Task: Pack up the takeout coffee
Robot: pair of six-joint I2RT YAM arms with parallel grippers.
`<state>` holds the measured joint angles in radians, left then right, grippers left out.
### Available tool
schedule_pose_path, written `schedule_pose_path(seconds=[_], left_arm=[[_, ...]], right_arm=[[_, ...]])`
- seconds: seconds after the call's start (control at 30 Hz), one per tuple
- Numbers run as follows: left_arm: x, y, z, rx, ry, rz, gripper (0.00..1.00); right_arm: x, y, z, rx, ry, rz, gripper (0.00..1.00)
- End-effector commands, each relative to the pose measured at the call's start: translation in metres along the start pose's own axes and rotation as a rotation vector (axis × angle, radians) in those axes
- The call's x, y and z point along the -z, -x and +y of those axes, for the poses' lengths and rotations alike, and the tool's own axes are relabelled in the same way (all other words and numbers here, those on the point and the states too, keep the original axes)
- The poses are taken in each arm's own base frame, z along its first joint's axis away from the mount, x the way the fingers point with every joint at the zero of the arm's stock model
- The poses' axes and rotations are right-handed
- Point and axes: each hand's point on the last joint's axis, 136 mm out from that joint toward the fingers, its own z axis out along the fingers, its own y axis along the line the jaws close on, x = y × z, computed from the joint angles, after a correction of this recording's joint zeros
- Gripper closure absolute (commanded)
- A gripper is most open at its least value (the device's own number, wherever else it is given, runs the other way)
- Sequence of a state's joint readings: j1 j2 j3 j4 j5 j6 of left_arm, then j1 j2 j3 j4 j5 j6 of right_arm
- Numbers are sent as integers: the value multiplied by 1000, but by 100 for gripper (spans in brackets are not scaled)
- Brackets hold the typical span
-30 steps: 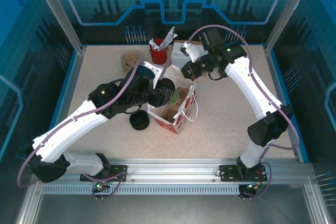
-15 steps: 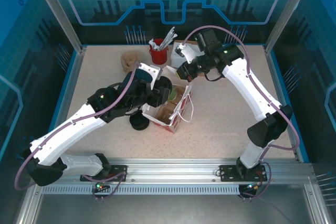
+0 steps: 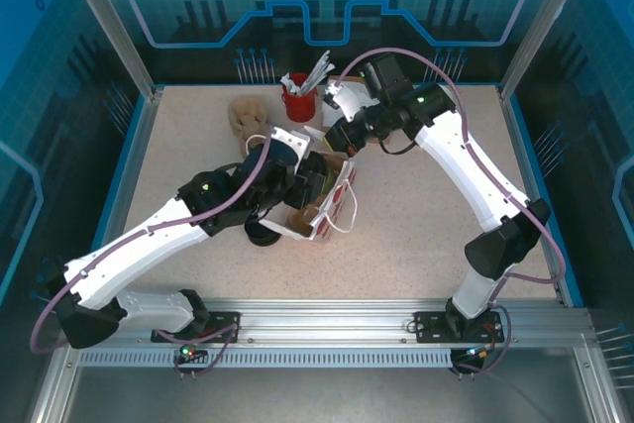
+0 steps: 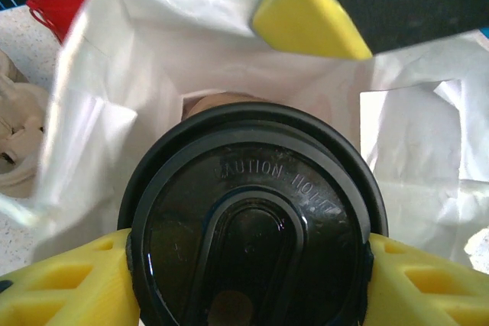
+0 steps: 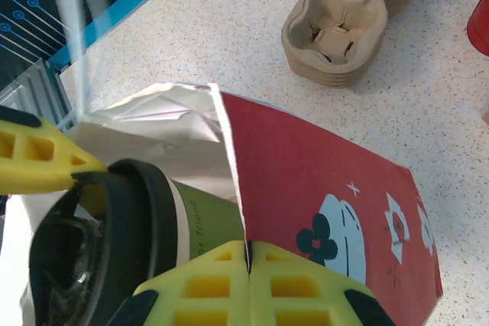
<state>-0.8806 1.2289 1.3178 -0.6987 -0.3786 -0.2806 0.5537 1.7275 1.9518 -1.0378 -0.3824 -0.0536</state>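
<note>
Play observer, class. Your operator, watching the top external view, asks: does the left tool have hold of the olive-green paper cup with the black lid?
Observer: Yes. On the left wrist view the left tool presses its yellow fingers against both sides of the round black plastic lid on the olive-green paper cup.
Operator: Is the bag held open?
Observer: The right tool is shut on the edge of the red-and-white paper bag.
Operator: Cup inside yet?
Observer: Partly: the right wrist view shows it tilted, its base end hidden behind the bag's edge.
</note>
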Motion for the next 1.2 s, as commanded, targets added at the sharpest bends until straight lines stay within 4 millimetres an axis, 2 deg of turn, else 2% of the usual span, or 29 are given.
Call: schedule_pose_path(seconds=[0.0, 0.2, 0.47, 1.17], left_arm=[[-6, 1, -2, 9, 2, -26, 40], [-20, -7, -3, 33, 20, -25, 40], [-39, -14, -14, 3, 66, -26, 40], [-70, -37, -1, -58, 179, -9, 40]], right_arm=[[0, 10, 10, 32, 31, -22, 100], [-1, 11, 16, 40, 59, -25, 100], [-2, 7, 27, 50, 122, -14, 100], [5, -4, 47, 42, 224, 1, 100]])
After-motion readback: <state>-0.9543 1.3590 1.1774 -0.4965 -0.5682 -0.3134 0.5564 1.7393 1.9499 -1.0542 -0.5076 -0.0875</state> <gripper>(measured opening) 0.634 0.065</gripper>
